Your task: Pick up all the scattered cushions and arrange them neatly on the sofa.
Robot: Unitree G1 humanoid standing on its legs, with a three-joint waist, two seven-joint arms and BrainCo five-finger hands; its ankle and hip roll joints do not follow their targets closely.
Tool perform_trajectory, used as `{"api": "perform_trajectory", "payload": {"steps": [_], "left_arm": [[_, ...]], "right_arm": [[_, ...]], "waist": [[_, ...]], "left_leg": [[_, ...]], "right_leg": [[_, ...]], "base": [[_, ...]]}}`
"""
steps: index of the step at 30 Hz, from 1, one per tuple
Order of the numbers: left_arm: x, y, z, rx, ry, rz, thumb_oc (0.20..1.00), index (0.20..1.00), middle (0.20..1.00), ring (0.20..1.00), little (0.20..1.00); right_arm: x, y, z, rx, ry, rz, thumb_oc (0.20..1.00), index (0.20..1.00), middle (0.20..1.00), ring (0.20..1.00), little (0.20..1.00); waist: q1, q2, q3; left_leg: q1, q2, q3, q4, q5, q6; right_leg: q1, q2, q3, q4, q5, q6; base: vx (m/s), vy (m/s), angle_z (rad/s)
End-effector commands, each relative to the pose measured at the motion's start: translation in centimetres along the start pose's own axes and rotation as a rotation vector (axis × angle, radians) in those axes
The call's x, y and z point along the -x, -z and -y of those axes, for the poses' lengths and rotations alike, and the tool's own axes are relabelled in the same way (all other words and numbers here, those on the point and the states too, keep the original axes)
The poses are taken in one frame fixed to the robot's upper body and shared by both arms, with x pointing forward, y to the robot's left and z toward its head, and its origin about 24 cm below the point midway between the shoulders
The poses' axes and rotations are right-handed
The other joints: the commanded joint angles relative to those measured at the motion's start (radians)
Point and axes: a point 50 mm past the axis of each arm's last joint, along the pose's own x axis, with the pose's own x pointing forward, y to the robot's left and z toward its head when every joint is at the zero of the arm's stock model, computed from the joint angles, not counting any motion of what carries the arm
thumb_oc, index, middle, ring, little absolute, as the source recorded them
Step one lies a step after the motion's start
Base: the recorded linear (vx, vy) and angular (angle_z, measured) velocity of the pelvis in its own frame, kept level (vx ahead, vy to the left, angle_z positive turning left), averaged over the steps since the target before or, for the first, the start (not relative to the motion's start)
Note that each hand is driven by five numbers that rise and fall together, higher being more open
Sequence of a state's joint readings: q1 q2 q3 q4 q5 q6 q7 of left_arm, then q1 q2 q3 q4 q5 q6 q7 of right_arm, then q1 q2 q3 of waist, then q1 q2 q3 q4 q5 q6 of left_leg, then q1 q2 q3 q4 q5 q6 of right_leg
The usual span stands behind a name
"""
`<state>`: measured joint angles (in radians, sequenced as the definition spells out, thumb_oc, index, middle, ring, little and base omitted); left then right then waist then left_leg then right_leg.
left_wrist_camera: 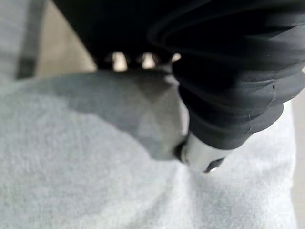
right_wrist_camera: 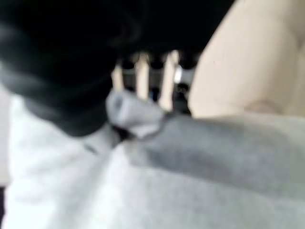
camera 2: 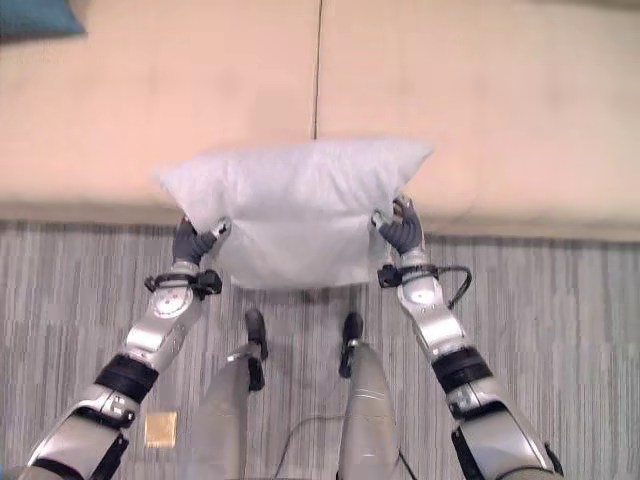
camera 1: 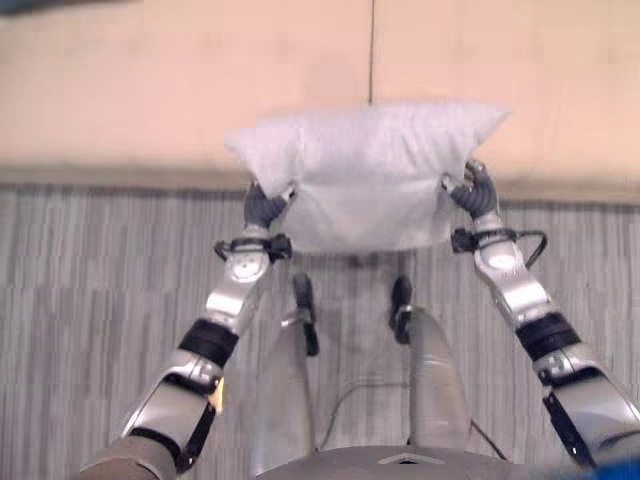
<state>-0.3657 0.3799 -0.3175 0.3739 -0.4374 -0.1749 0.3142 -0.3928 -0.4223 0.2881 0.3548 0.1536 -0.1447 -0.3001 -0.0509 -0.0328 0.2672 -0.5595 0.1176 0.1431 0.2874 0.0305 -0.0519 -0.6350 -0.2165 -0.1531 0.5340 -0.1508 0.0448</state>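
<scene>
Holding a white cushion (camera 2: 300, 205) between both hands, I'm carrying it clear of the striped carpet (camera 1: 90, 260) with its far edge overhanging the front of the beige sofa (camera 2: 480, 100). My left hand (camera 1: 264, 205) is clamping one end of the cushion, fingers curled into the fabric; in the left wrist view the thumb (left_wrist_camera: 202, 155) is pressing into the cloth. My right hand (camera 2: 400, 230) is pinching the opposite end, and the right wrist view is showing its fingers (right_wrist_camera: 143, 78) bunching a fold of the cover.

Beyond both hands, the sofa seat is lying open, its seam (camera 2: 317, 70) running away just past the cushion's middle. A teal cushion (camera 2: 35, 20) is sitting far off, beyond the left hand, at the sofa's back corner.

Risks as I'm judging them: both grips are biting the padded cushion only at the ends, so the filling is sagging between the hands and could slip out on one side if I'm swinging forward too fast. Releasing too early would be dropping it on the seat's front lip, where it could roll back onto the carpet.
</scene>
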Motion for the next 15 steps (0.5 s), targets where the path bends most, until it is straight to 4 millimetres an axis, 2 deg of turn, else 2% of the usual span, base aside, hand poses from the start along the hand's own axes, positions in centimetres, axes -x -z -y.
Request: {"api": "perform_trajectory", "payload": {"steps": [1,2,7,12,15], "left_arm": [[-0.1,-3.4,3.8,0.049,0.16,0.196,0.2,0.2,0.2,0.2,0.2],[0.8,-2.3,3.4,0.006,0.168,0.169,0.2,0.2,0.2,0.2,0.2],[2.5,-0.4,2.0,-0.034,0.165,0.11,0.2,0.2,0.2,0.2,0.2],[3.8,0.7,1.0,-0.06,0.167,0.066,0.2,0.2,0.2,0.2,0.2],[4.0,1.0,0.7,-0.062,0.162,0.049,0.2,0.2,0.2,0.2,0.2]], "right_arm": [[-0.2,-3.4,-1.9,-0.026,-0.109,0.182,0.2,0.2,0.2,0.2,0.2],[0.6,-2.2,-1.1,0.009,-0.104,0.147,0.2,0.2,0.2,0.2,0.2],[2.0,-0.5,0.1,0.053,-0.094,0.085,0.2,0.2,0.2,0.2,0.2],[3.4,1.4,0.8,0.061,-0.083,0.002,0.2,0.2,0.2,0.2,0.2],[3.5,1.6,1.1,0.059,-0.072,-0.006,0.2,0.2,0.2,0.2,0.2]], "waist": [[-0.015,0.017,-0.062],[-0.016,0.01,-0.081],[-0.015,-0.001,-0.129],[-0.006,-0.013,-0.173],[0.0,-0.017,-0.179]], "left_leg": [[0.08,0.034,-0.037,-0.032,-0.014,-0.061],[0.159,0.029,-0.032,-0.062,-0.014,-0.06],[0.319,0.023,0.004,-0.125,-0.036,-0.055],[0.453,-0.005,0.035,-0.185,-0.066,-0.037],[0.484,-0.019,0.047,-0.182,-0.09,-0.024]], "right_leg": [[0.147,-0.018,-0.019,-0.221,0.124,0.086],[0.235,-0.018,-0.028,-0.266,0.134,0.094],[0.393,-0.018,-0.038,-0.347,0.14,0.113],[0.51,-0.026,-0.042,-0.412,0.166,0.14],[0.531,-0.039,-0.038,-0.41,0.176,0.153]], "base": [[0.28,0.068,-0.03],[0.27,0.077,-0.06],[0.16,0.073,-0.06],[0.16,0.105,-0.1],[0.07,0.142,-0.11]]}}
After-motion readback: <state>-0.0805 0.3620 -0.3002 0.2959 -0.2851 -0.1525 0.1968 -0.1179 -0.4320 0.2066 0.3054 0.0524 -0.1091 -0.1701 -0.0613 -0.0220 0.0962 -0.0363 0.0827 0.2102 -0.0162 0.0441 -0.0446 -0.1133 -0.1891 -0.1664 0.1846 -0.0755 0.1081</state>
